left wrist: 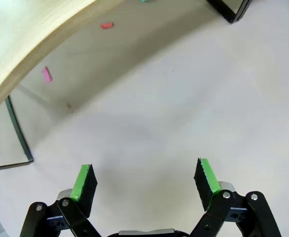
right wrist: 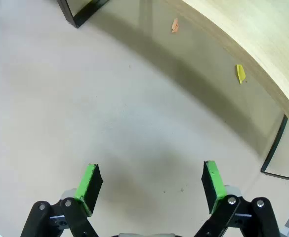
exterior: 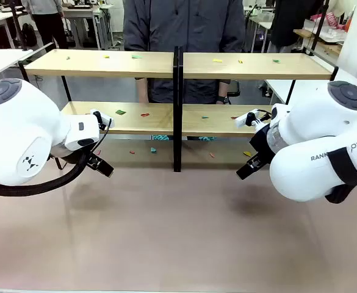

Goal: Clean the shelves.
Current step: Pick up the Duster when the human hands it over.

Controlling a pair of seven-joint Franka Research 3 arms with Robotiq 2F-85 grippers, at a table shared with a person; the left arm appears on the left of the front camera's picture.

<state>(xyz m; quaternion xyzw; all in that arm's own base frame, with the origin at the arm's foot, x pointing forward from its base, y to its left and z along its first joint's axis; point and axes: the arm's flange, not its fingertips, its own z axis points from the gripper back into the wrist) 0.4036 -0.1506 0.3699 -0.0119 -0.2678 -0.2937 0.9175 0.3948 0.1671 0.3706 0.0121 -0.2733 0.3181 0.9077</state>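
Note:
The shelves (exterior: 166, 64) stand across the far side of the table, two tiers of light-wood boards on a black frame with a central post (exterior: 177, 110). Small coloured scraps (exterior: 121, 112) lie on the boards and on the table under them. My left gripper (exterior: 100, 165) hangs low in front of the shelves' left half, open and empty (left wrist: 144, 180). My right gripper (exterior: 246, 168) hangs low in front of the right half, open and empty (right wrist: 149, 182). A lower board's edge (left wrist: 30, 49) curves across the left wrist view, and a board (right wrist: 263, 44) curves across the right wrist view.
A person (exterior: 184, 36) stands behind the shelves, a hand (exterior: 223, 97) resting at the lower tier. A pink scrap (left wrist: 46, 74) and a red scrap (left wrist: 106, 25) lie under the left board. A yellow scrap (right wrist: 240, 73) and an orange scrap (right wrist: 175, 25) lie under the right board.

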